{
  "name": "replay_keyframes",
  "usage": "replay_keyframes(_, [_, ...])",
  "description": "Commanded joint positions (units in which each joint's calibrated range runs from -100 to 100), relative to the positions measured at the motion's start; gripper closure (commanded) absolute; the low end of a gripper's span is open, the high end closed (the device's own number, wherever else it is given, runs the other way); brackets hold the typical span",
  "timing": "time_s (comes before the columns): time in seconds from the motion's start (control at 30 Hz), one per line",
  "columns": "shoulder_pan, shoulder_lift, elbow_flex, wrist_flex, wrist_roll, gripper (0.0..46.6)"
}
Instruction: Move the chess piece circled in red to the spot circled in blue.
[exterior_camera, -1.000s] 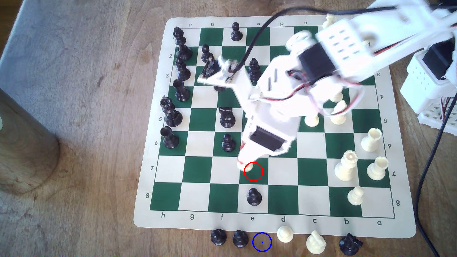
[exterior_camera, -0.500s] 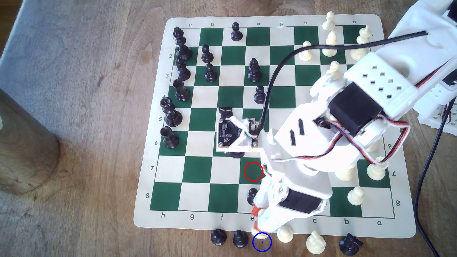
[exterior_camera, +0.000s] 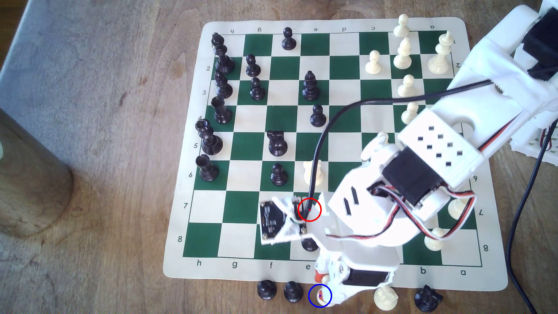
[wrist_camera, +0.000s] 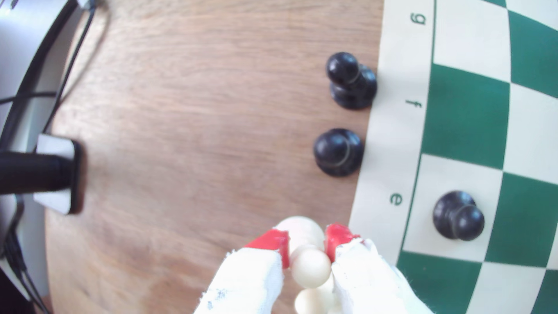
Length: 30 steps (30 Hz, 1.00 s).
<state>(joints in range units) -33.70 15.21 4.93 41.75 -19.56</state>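
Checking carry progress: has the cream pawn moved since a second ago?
Yes. The cream pawn left the red ring's green square, crossed the mat's near edge and now sits at the blue ring, beside the black pawns, clamped by the gripper.

Cream pawn (wrist_camera: 311, 267), red-tipped pincer (wrist_camera: 308, 241)

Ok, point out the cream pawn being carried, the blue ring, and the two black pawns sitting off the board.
Cream pawn (wrist_camera: 311, 267), wrist view, ball head.
Blue ring (exterior_camera: 311, 302), exterior view, outline.
Black pawns (wrist_camera: 338, 152), wrist view, nearer one's head.
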Motion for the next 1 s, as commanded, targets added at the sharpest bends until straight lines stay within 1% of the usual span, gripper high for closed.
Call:
replay_keyframes(0.0, [0.11,-1.03,-6.47,0.51,0.2,46.2])
replay_keyframes(0.13, [0.58,1.01,-8.55,1.0,0.34,46.2])
replay_keyframes(0.4, [1.44,2.62,-9.1,1.16,0.88,46.1])
replay_keyframes(0.97, [1.75,6.18,-11.73,1.16,0.73,45.9])
